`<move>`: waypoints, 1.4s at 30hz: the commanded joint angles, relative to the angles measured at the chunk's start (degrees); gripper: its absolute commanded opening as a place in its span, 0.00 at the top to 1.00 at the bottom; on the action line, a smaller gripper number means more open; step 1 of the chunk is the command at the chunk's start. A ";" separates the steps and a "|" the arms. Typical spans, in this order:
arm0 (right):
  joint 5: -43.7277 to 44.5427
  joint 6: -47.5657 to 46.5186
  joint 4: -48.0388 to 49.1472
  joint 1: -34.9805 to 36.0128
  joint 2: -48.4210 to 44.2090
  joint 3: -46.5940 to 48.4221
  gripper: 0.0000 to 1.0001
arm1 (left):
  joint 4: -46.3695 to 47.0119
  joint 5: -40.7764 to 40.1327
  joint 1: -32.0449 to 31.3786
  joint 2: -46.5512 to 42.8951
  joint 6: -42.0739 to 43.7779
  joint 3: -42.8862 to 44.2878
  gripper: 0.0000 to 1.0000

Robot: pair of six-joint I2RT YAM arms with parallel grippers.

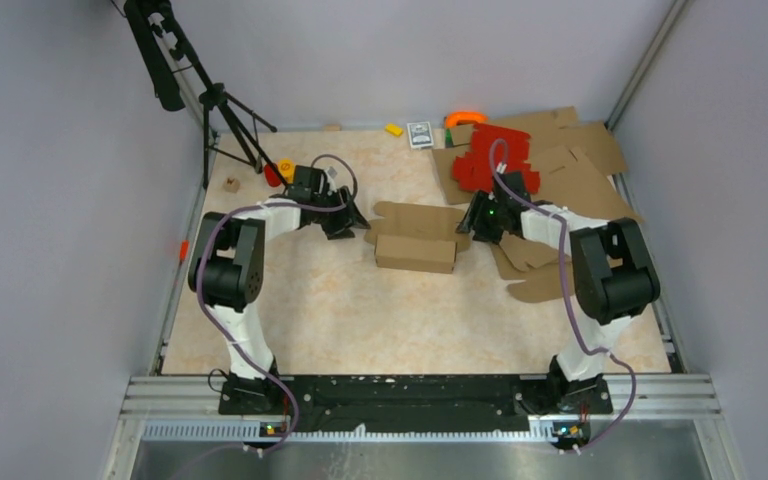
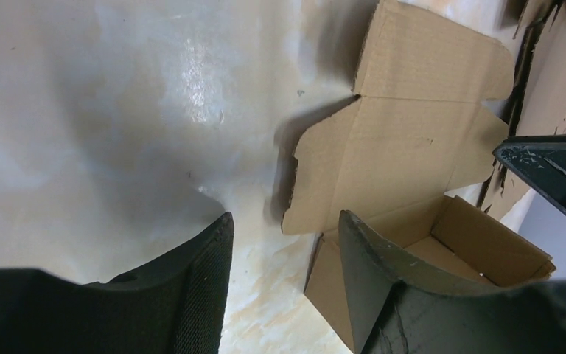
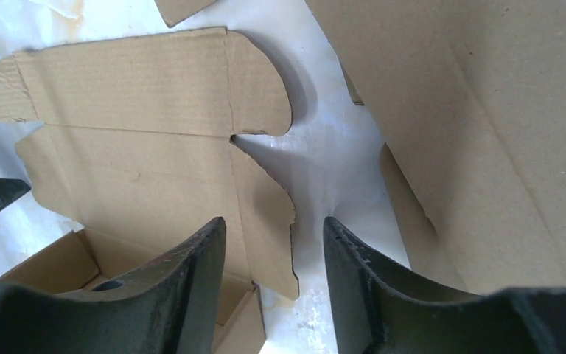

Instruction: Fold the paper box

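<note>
While both arms rise from their bases at the near edge and bend inward at the elbow, their wrists dip low over the pale marbled table top [image 1: 290, 320] and flank one thing from opposite sides. That thing, the plain brown corrugated paper box [image 1: 416, 252], lies near the table's middle. Its long axis runs left to right, so each short end faces one gripper.

The left gripper [image 2: 286, 216] sits at the box's left end, jaws moderately apart and holding nothing. Its inner finger is at the lid panel's left side flap, behind the open tray, though contact cannot be told. The right gripper [image 3: 273, 221] mirrors it at the right end, jaws likewise partly spread and empty, with one finger at the lid panel's right side flap. Neither arm is clearly nearer.

Just beyond the tray, the box's wide lid panel [image 2: 398, 147] lies flat on the table, joined at the far wall. Raising it toward the arms is likely the coming fold.

Farther back on the right, red cardboard sheets [image 1: 495, 160] rest on flat brown cardboard sheets [image 1: 580, 160], and a black tripod [image 1: 225, 120] stands far left.
</note>
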 commanded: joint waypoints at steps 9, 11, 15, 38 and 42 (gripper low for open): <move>-4.16 -3.56 4.04 -0.15 3.32 4.30 0.65 | 2.68 6.03 -0.95 5.58 -0.92 4.75 0.53; -4.37 -3.75 4.16 -0.16 3.32 4.32 0.68 | 3.11 8.44 -1.19 7.23 -1.44 5.84 0.53; -5.22 -4.16 4.32 -0.09 3.55 4.47 0.77 | 3.54 9.96 -1.20 8.84 -1.59 6.66 0.63; 13.92 -14.33 4.33 11.16 -7.26 9.09 1.00 | 4.11 -2.97 -7.63 -10.50 8.29 3.68 1.00; 18.41 -14.77 8.20 13.38 -8.89 7.28 1.00 | 7.48 -9.13 -10.36 -15.41 11.12 -0.45 1.00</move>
